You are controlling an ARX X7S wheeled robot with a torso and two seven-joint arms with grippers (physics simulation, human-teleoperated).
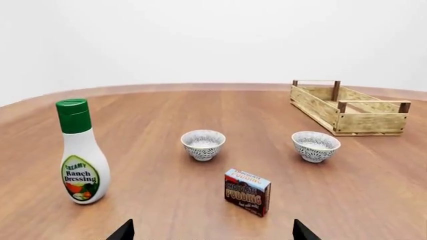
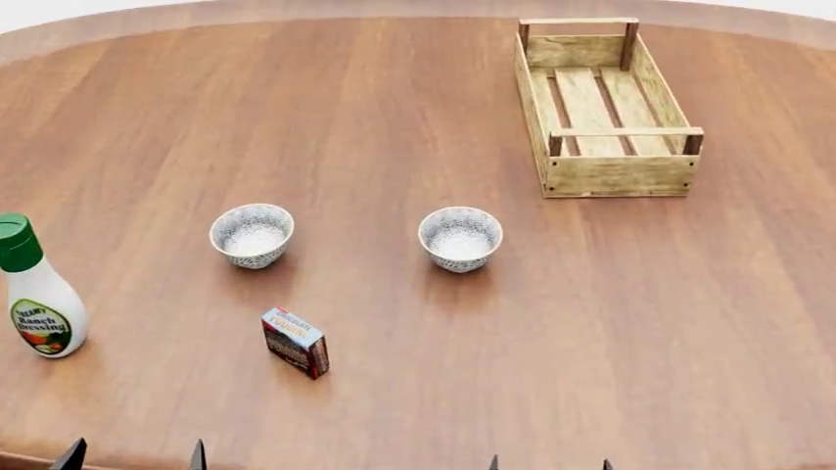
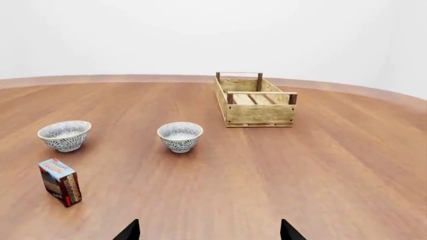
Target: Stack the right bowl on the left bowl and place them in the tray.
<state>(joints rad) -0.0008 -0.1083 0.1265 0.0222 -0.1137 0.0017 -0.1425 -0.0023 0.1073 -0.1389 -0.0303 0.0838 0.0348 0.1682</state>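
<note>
Two patterned bowls are sitting upright on the round wooden surface (image 2: 392,117), well apart from each other and side by side. The left bowl (image 2: 253,235) is lying toward the robot's left, the right bowl (image 2: 460,238) nearer the middle. Both are showing nothing inside and nothing is touching them.

The tray (image 2: 606,176) is standing farther back and to the right of the right bowl, clear of it, with its slatted bottom bare and its long side running away from the robot.

A small pudding box (image 2: 296,342) is standing on edge in front of the left bowl, closer to the robot. A ranch bottle (image 2: 37,290) with a green cap is standing upright at the far left, near the surface's edge.

The left pincer (image 1: 212,231) is showing only its two dark fingertips, spread wide with nothing between them. The right pincer (image 3: 208,230) is likewise gaping wide and gripping nothing. Both are hanging near the robot's edge of the surface, well short of the bowls.
</note>
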